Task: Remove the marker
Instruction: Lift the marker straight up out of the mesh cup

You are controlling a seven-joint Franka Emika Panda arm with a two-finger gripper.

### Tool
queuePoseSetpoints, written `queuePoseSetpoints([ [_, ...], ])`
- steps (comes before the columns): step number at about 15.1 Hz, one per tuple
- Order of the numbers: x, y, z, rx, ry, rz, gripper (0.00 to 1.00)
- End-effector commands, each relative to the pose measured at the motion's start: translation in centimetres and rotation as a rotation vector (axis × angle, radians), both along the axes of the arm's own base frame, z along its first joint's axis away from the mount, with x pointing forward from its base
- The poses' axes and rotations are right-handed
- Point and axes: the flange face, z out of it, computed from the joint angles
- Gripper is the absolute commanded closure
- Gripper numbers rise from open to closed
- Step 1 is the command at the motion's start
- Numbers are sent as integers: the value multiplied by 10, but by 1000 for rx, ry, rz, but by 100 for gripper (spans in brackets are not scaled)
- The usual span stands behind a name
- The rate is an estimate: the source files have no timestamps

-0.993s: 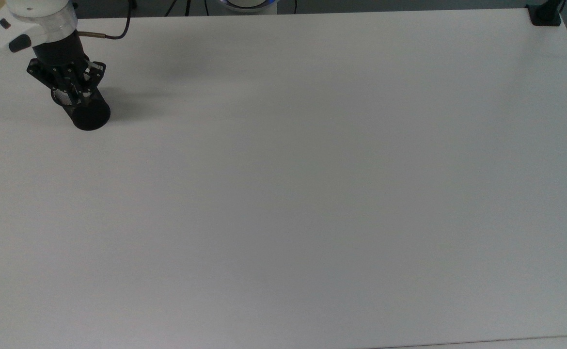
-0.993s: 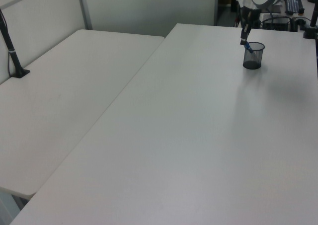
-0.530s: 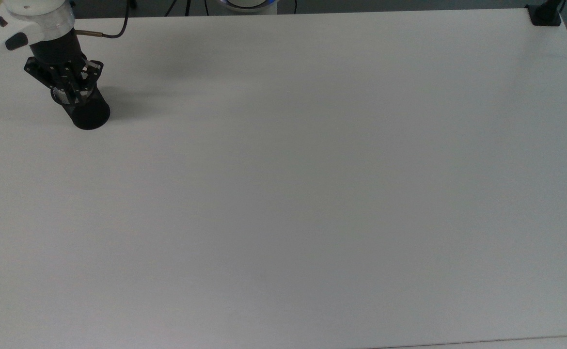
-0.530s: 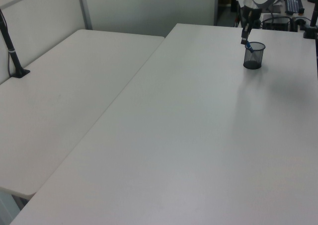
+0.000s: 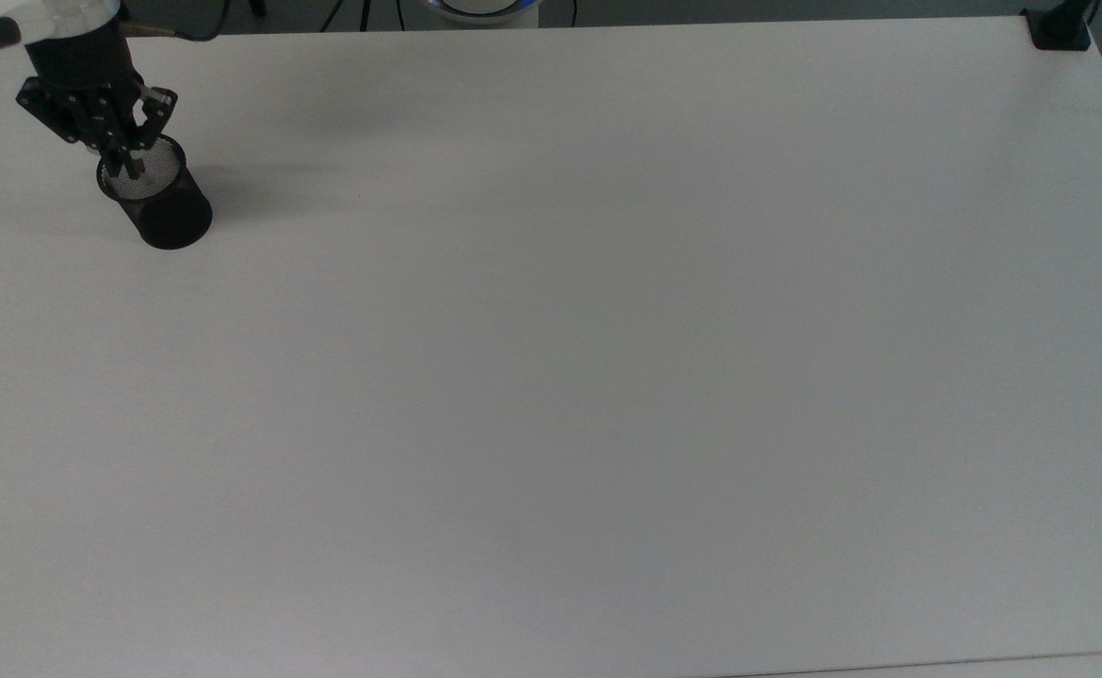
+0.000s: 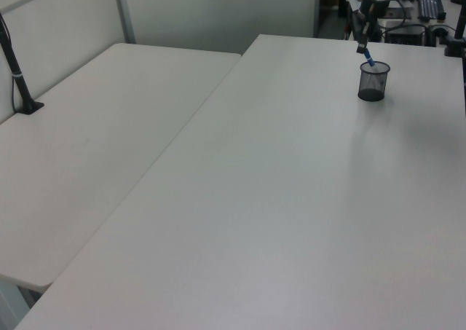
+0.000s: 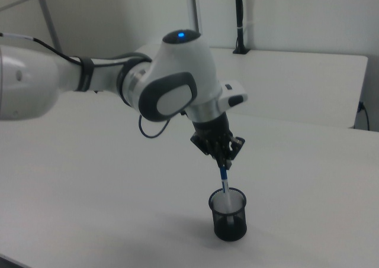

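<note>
Right view: end effector [image 7: 223,164] pinching the upper end of the marker [image 7: 225,182], a slim white barrel with a blue section just under the fingers; marker tilted, lower part inside the black mesh cup [image 7: 228,215], upper part above the rim; cup upright on the white tabletop [image 7: 106,191]; top view: cup [image 5: 157,200] near the top view's upper-left corner.
</note>
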Motion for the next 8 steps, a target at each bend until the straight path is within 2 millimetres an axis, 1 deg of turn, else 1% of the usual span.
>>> queuePoseSetpoints([
  [1, -13, 11, 73, 20, -14, -5, 99],
  [4, -17, 21, 120, 28, -45, 4, 99],
  [5, -21, 27, 138, 52, -60, 7, 99],
  [7, -22, 47, 163, 110, -62, 28, 99],
  [8, -20, 64, 170, 126, -43, 51, 99],
])
